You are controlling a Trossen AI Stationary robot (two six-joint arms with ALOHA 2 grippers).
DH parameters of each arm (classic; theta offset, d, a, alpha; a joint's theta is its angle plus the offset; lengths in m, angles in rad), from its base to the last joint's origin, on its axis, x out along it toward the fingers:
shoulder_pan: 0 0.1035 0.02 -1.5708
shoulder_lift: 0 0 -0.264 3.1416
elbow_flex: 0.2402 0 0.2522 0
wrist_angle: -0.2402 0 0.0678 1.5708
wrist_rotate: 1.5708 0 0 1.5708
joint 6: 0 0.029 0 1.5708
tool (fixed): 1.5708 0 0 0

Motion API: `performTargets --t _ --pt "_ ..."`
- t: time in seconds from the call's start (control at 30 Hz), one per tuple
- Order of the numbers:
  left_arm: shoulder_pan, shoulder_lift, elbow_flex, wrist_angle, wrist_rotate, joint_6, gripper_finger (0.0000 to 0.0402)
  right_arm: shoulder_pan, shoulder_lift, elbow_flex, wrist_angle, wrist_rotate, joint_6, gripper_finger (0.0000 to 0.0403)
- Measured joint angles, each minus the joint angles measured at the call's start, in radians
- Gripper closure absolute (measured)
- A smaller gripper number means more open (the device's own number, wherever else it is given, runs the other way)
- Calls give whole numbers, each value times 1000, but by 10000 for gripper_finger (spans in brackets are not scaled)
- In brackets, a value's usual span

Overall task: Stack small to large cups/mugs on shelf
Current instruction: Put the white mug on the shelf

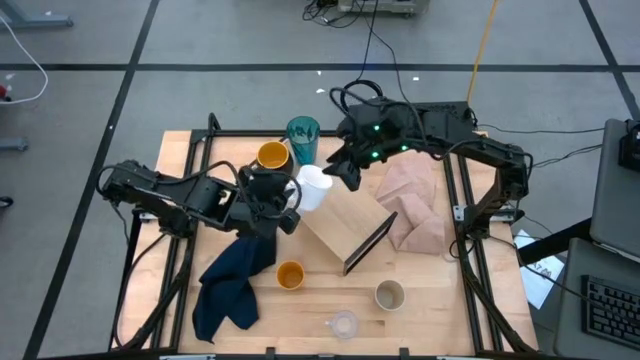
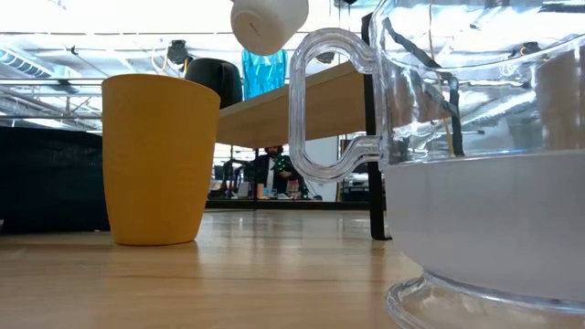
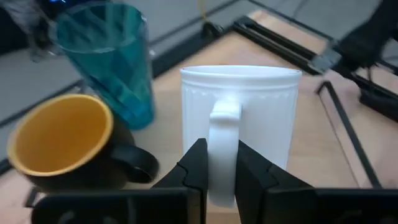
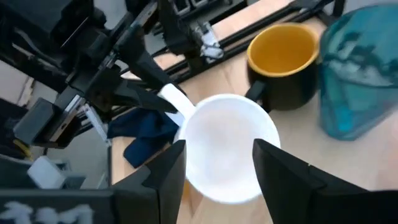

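My left gripper is shut on the white mug, which it holds in the air above the table's middle, over the middle part of the tilted light-wood shelf. My right gripper is open. Its fingers stand on either side of the mug's mouth without plainly touching it. The teal tumbler and the yellow mug with the dark outside stand on the shelf, at its far-left end. A small orange cup, a beige-grey cup and a clear cup stand near the front edge. My left gripper pinches the white mug's handle between its two fingers, which lie along the handle's two sides and come from the table's left. The mug is lifted clear of the table and the shelf, its mouth turned toward my right gripper.
A dark blue cloth lies at the near left. A pinkish cloth lies right of the shelf. Black frame rails run along both sides of the table. In the low view the clear cup and the orange cup stand close in front.
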Motion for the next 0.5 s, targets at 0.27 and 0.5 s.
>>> performTargets --t 0.27,0.5 --pt "-75 0 -93 -1 -197 -179 355 -26 -34 0 -41 13 -30 225" --pt "-136 0 -204 11 -373 -360 355 -27 -45 0 -78 11 -50 225"
